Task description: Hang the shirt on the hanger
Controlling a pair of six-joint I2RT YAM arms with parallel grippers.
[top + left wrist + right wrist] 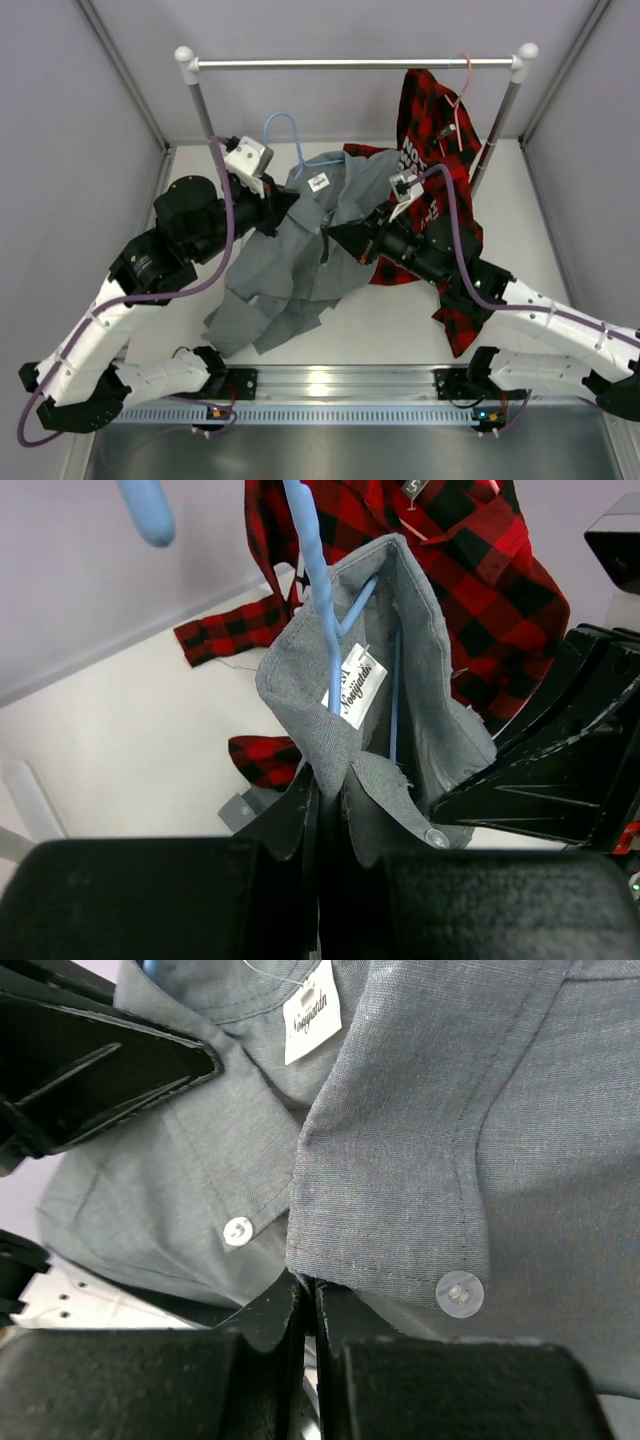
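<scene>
Shirt hangs over the desk middle. My left claw, angled inward, pinches its collar. My right claw, opposite, pinches its button edge. The hanger runs inside the collar.

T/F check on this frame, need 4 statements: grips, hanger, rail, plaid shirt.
1. The left gripper and the right gripper are each shut on the shirt. True.
2. The hanger has its wire running down inside the shirt's collar. True.
3. The hanger is hooked on the rail. False: its hook is free, below the rail.
4. The plaid shirt shares the blue hanger. False: it hangs from the rail on a pink hanger.
</scene>
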